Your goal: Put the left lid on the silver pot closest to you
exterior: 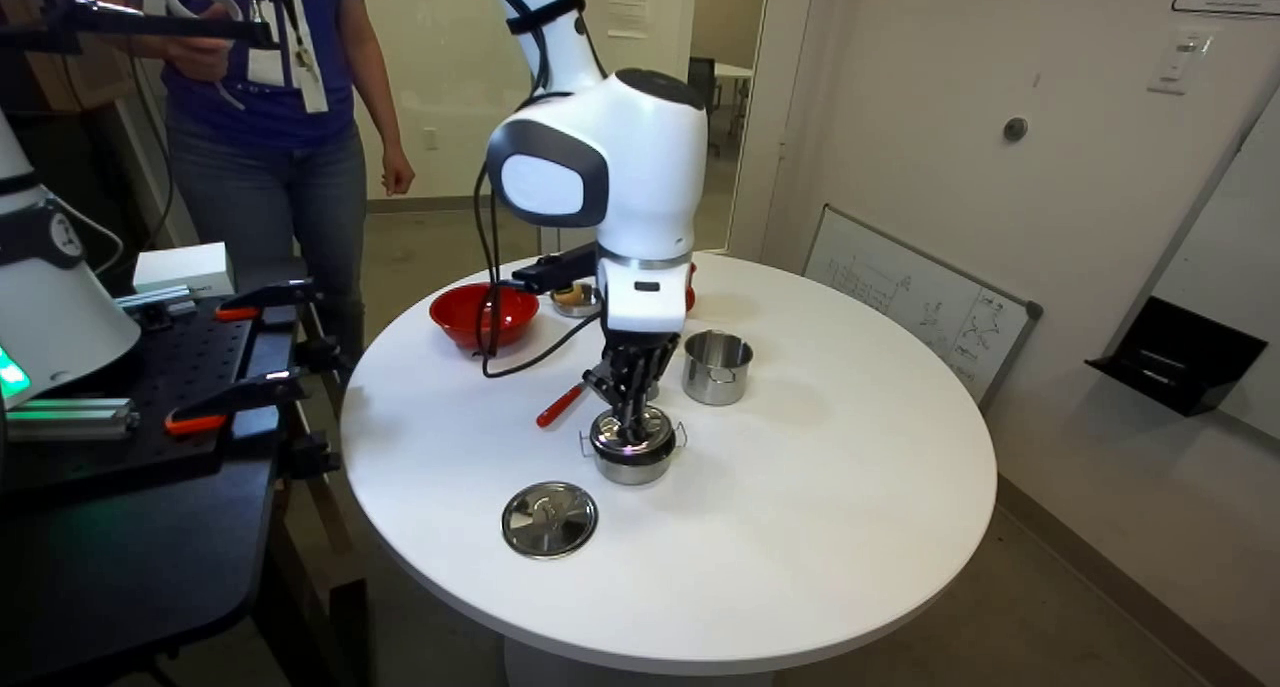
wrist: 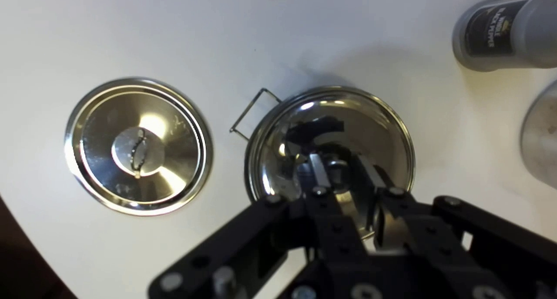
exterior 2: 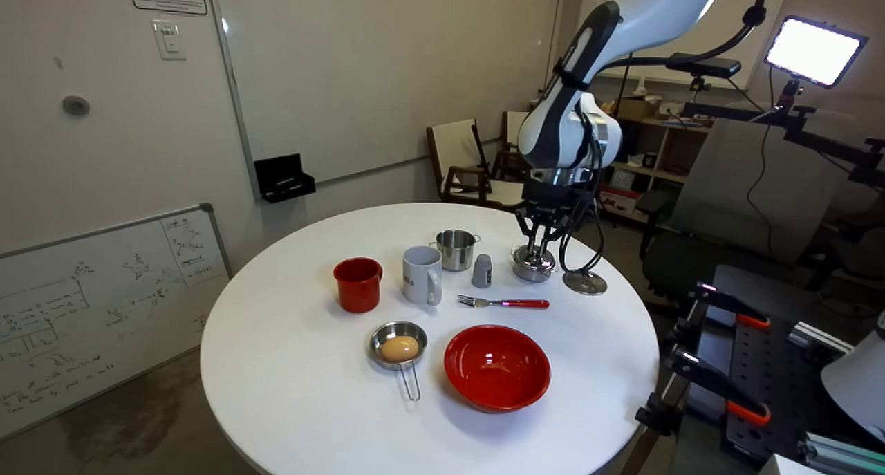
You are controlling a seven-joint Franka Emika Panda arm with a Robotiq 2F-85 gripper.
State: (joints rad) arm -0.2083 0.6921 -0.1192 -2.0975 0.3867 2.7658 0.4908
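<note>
The lid [exterior: 657, 431], small, round and silver with a centre knob, lies level over the near silver pot [exterior: 636, 471]. The lid [wrist: 374, 120] covers the pot's mouth in the wrist view. I cannot tell if it rests on the rim or is just above it. In an exterior view the lid [exterior 2: 524, 261] also shows over the pot [exterior 2: 532, 276]. My gripper [wrist: 337, 157] points straight down, its fingers close on both sides of the knob, and looks shut on it. The gripper also shows in both exterior views [exterior: 631, 430] [exterior 2: 536, 247]. Fingers partly hide the knob.
A larger flat silver lid [wrist: 130, 155] lies beside the pot. A taller silver pot [exterior: 716, 375], a grey pepper shaker [exterior 2: 482, 272] and a red-handled fork [exterior 2: 524, 303] are near. Farther off are a red bowl [exterior 2: 498, 357], mugs [exterior 2: 417, 274] and a small pan [exterior 2: 377, 337] holding an egg.
</note>
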